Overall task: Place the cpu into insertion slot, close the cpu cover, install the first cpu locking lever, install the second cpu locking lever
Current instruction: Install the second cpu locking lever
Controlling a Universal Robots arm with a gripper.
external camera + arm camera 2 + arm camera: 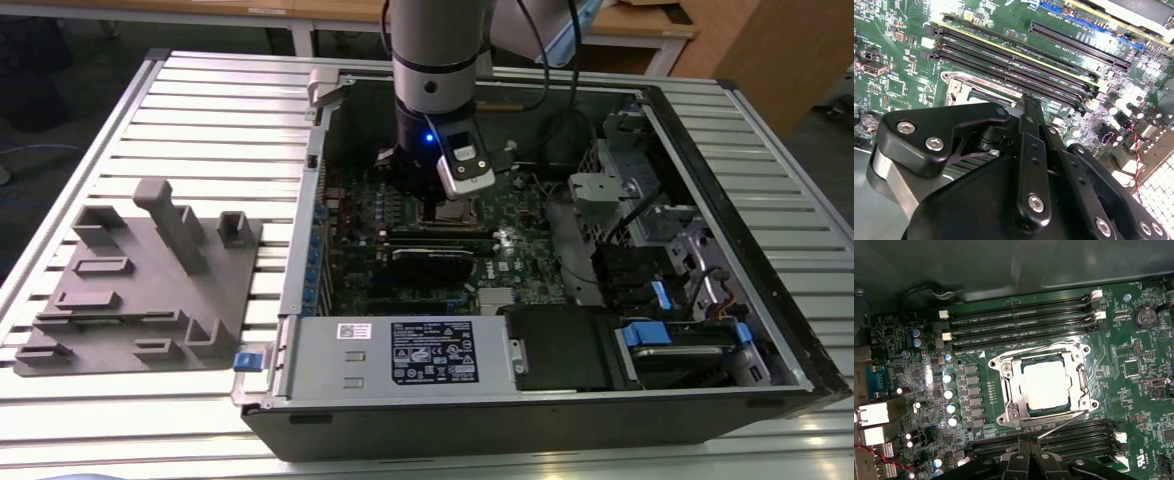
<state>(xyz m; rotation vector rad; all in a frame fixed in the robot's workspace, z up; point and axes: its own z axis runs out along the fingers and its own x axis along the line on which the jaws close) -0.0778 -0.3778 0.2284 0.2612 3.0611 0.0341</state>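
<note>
First wrist view shows the cpu (1048, 385) seated in the insertion slot (1080, 351) with the cpu cover (1013, 385) closed flat around it on the green motherboard (1134, 390). Just beside the slot's edge, near a thin locking lever (1059, 424), the gripper (1027, 441) has its fingers pressed together on nothing

My own linkage blocks most of the insertion slot (961, 87) in the second wrist view. In the exterior view my arm covers part of the slot. My gripper (1028, 455) is cut off in the first wrist view; fingertips visible.
</note>
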